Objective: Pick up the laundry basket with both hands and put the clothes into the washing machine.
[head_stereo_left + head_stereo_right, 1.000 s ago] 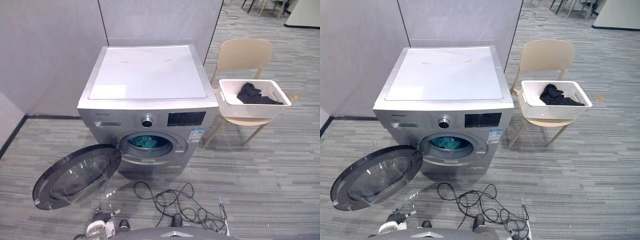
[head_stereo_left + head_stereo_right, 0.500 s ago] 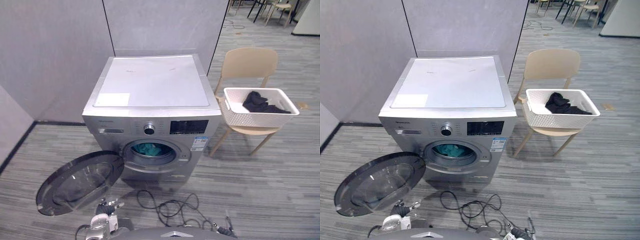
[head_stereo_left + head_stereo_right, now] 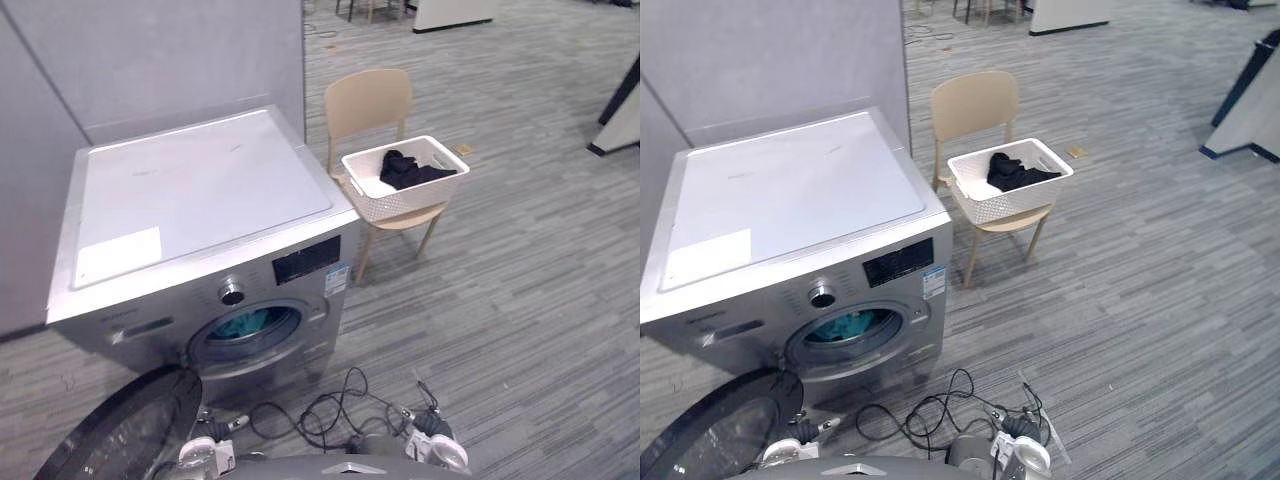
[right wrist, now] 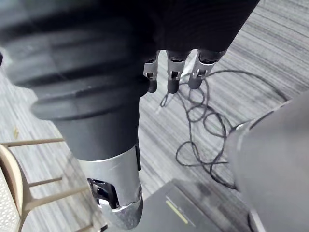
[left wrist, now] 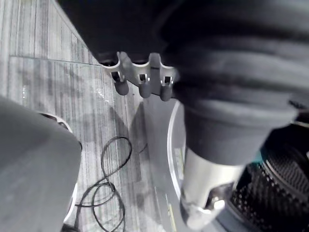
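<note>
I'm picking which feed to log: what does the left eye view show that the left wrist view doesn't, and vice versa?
Left eye view: the laundry basket with dark clothes on a beige chair, standing apart from the washing machine. Left wrist view: the drum's perforated wall up close. Both: the left hand, fingers relaxed and empty, and a teal garment in the machine's open mouth.

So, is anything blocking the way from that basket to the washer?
Nothing visible. The basket sits on a chair right of the washer, with bare floor between them. The door is swung open to the left, off that path. Teal cloth already lies in the drum.
</note>
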Available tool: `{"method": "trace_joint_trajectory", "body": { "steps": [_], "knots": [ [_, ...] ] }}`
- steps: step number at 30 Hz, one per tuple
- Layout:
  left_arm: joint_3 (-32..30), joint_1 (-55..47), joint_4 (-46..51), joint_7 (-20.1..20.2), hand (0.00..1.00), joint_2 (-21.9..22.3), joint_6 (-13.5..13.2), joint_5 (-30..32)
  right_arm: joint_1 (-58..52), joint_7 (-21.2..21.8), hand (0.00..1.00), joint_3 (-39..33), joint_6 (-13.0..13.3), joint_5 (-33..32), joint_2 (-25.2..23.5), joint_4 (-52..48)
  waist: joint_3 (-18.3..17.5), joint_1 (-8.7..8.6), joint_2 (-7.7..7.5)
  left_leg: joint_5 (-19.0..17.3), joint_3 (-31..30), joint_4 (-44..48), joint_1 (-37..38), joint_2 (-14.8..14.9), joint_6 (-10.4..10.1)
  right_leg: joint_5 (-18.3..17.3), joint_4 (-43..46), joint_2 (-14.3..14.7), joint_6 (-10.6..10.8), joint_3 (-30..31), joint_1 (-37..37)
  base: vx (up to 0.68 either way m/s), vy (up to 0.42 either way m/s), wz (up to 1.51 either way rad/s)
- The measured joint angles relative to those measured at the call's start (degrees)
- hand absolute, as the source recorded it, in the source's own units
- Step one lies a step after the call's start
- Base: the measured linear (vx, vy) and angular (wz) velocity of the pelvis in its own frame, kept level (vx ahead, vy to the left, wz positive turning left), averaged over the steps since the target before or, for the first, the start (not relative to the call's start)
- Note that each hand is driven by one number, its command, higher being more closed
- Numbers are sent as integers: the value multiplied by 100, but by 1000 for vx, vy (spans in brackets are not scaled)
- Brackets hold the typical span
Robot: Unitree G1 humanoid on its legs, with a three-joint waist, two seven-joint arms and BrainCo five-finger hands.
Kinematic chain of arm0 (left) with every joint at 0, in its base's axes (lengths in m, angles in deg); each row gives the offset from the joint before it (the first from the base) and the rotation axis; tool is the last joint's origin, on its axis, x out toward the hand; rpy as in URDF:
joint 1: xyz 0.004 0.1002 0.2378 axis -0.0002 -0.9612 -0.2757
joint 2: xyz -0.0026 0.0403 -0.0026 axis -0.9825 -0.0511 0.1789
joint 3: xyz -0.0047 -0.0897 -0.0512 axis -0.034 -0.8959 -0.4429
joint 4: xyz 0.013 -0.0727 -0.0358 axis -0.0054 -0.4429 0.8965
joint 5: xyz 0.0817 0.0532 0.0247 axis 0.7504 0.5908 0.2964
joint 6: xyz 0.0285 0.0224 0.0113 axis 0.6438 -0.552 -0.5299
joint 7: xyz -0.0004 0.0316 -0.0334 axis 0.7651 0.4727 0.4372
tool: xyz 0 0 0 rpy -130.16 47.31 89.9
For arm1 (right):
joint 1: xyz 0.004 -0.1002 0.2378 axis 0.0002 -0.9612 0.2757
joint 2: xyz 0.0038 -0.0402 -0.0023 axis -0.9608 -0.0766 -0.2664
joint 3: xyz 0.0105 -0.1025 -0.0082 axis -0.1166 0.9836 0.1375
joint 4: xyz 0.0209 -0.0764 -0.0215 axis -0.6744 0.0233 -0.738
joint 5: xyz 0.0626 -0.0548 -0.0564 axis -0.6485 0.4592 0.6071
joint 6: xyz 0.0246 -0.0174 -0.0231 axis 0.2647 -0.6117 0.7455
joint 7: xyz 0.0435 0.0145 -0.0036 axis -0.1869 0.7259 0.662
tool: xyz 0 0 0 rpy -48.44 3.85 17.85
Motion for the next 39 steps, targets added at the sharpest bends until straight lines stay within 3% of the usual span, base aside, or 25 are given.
{"method": "trace_joint_trajectory", "body": {
  "steps": [2,3,4,6,9,11,12,13,14,16,18,20,21,22,23,24,26,28,29,30,31,33,35,37,39],
  "knots": [
    [317,1,-2,3,0,-138,-14,-6,43,14,0,-261,-9,20,9,134,17,-66,-102,5,33,-51,201,119,-186,8,47,-525,83,-69,-110,163,-297,-16],
    [484,-4,24,6,0,-257,-42,-15,40,17,0,-364,-9,49,-12,288,2,-65,-296,-48,25,-82,284,118,-422,412,-508,-765,84,-44,-108,165,-367,-19],
    [520,13,45,22,0,-373,-64,-23,35,25,0,-409,-22,86,-25,371,-2,-50,-436,-115,0,-100,330,62,-608,709,-793,-856,478,32,-112,177,-487,-37],
    [651,80,-127,88,0,-204,-79,-62,29,44,0,-703,-48,245,300,757,45,-102,-137,-77,-183,-211,360,531,-708,515,-729,-277,444,2,-151,155,-478,-37],
    [668,92,-139,132,0,-121,-79,-59,-193,32,0,-1043,-235,244,392,1067,72,-141,-52,40,-384,219,274,859,-810,132,-529,-32,246,-67,-173,95,-311,-17],
    [493,58,-87,132,0,-152,-79,-73,-432,53,0,-1210,-287,243,319,1198,88,-224,-86,222,-791,1421,-232,1157,-539,5,-642,171,84,-221,110,124,-336,4],
    [423,39,-33,146,0,-178,-77,-115,-509,55,0,-1216,-304,244,272,1219,104,-268,-109,451,-978,2115,-605,1289,-241,-14,-758,269,37,-296,257,151,-362,4],
    [204,-83,149,165,0,-186,-74,-144,-587,54,0,-1182,-353,242,236,1203,115,-252,-123,1172,-1218,3194,-1189,1500,317,-2,-1049,483,-52,-337,546,137,-265,-8],
    [156,-119,217,186,0,-195,-80,-239,-599,54,0,-1146,-353,242,232,1187,129,-219,-130,1330,-1348,3601,-1427,1537,299,15,-1179,556,-117,-325,673,180,-262,-26],
    [123,-125,383,235,0,-194,-99,-248,-578,51,0,-938,-351,239,275,1127,154,-105,-140,970,-1395,4678,-1988,1423,165,52,-1506,682,-264,-313,987,163,-120,-16],
    [91,-131,525,233,0,-185,-137,-246,-450,41,0,-789,-348,235,326,967,178,-11,-164,474,-1209,4866,-2396,933,26,82,-1915,729,-310,-335,1378,197,-89,0],
    [-115,-154,579,237,0,-181,-168,-295,20,45,0,-686,-334,238,337,900,238,81,-170,221,-946,3331,-2467,262,-58,105,-2209,751,-278,-262,1633,226,-32,-12],
    [-202,-163,579,237,0,-178,-167,-297,165,42,0,-587,-330,239,344,888,241,141,-167,253,-905,2693,-2423,112,-84,103,-2245,754,-274,-213,1640,253,-2,-31],
    [-349,-182,575,233,0,-187,-161,-283,364,49,0,-423,-322,241,339,848,246,235,-167,368,-916,1648,-2343,-97,-121,102,-2316,760,-272,-146,1651,284,23,-54],
    [-557,-228,526,232,0,-246,-123,-229,607,55,0,-205,-305,245,330,784,270,400,-208,967,-1005,656,-2188,-316,-272,140,-2464,771,-222,46,1697,330,34,-82],
    [-670,-287,337,230,0,-367,-33,-69,822,60,0,122,-263,247,226,687,295,548,-386,1009,-1005,466,-1987,-478,-136,163,-2656,663,-106,293,1777,351,20,-68],
    [-878,-397,56,226,0,-407,129,65,1183,149,0,404,-212,326,146,619,419,498,-405,635,-1007,1068,-2016,-495,318,160,-2629,580,93,392,1954,441,16,-46],
    [-892,-612,-6,227,0,-357,205,120,1137,188,0,593,-150,475,87,427,392,590,-366,183,-900,1260,-1774,-517,351,11,-1969,481,334,627,1916,431,93,-31],
    [-741,-688,-112,225,0,-354,205,169,1071,192,0,618,-87,474,64,420,325,560,-317,-86,-920,1202,-1550,-541,324,-143,-767,414,560,656,1500,292,110,5],
    [-624,-689,-140,227,0,-366,205,173,1041,193,0,626,-80,474,44,410,327,543,-334,-175,-924,1163,-1426,-589,321,-126,-28,329,595,671,1239,448,140,32],
    [-428,-677,-135,227,0,-455,205,175,877,220,0,728,-97,478,31,419,333,497,-409,-280,-1008,1165,-1170,-725,368,222,1436,102,758,800,700,320,60,48],
    [-176,-598,-75,210,0,-559,210,165,586,345,0,758,-109,612,50,436,388,365,-439,-425,-1266,1187,-740,-900,583,293,2873,-114,679,902,239,420,-25,86],
    [-109,-612,-231,9,0,-645,451,-20,471,406,0,480,-103,678,175,438,483,93,-391,-410,-1733,909,-273,-859,558,-38,2891,-236,566,663,-126,441,-145,113],
    [-12,-613,-144,-89,0,-667,506,-132,470,399,0,-23,-115,671,223,489,539,207,-358,-381,-1872,656,45,-658,487,-163,2129,-427,521,520,-373,301,-241,69],
    [-17,-628,-140,-206,0,-778,544,-241,375,397,0,-430,-103,666,218,479,541,201,-315,-508,-2023,534,198,-420,189,-32,780,-633,486,672,-447,237,-377,69]
  ]
}}
